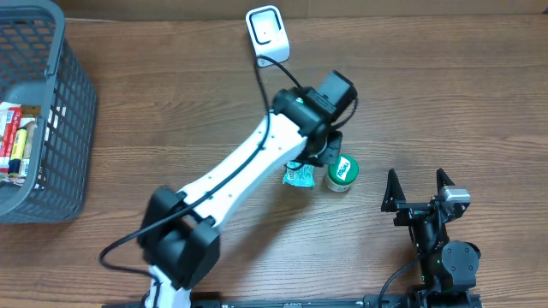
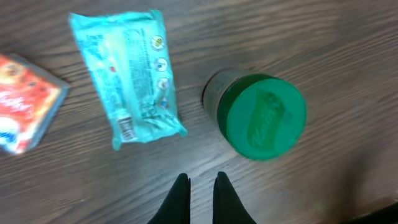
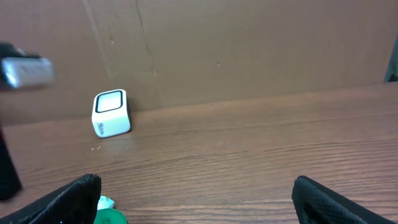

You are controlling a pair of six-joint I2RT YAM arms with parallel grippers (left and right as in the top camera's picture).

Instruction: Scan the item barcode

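FAR LEFT: A grey plastic basket [image 1: 60, 103] holding a few packaged goods sits at the left end of the wooden table [image 1: 171, 94].

CENTRE: The white left arm [image 1: 240, 162] reaches diagonally from the near edge toward the middle of the table. There the left gripper [image 2: 202, 186] hovers with its two dark fingers pinched together on nothing.

Its wrist camera shows three items on the wood beneath it. A red packet [image 2: 25, 102] lies at the left edge of the frame. A teal packet [image 2: 127, 78] lies flat near it, not touching. It carries what appears to be a barcode strip near its lower end, though the print is too blurred to be sure. A green-lidded jar [image 2: 261, 115] stands upright to the right. The closed fingertips point at the bare wood between the teal packet and the jar, touching neither.

A white scanner [image 1: 267, 32] with a dark-framed window stands at the far edge of the table, well apart from the items.

RIGHT: Near the front edge, the right gripper [image 1: 419, 186] rests with its jaws spread wide and empty.
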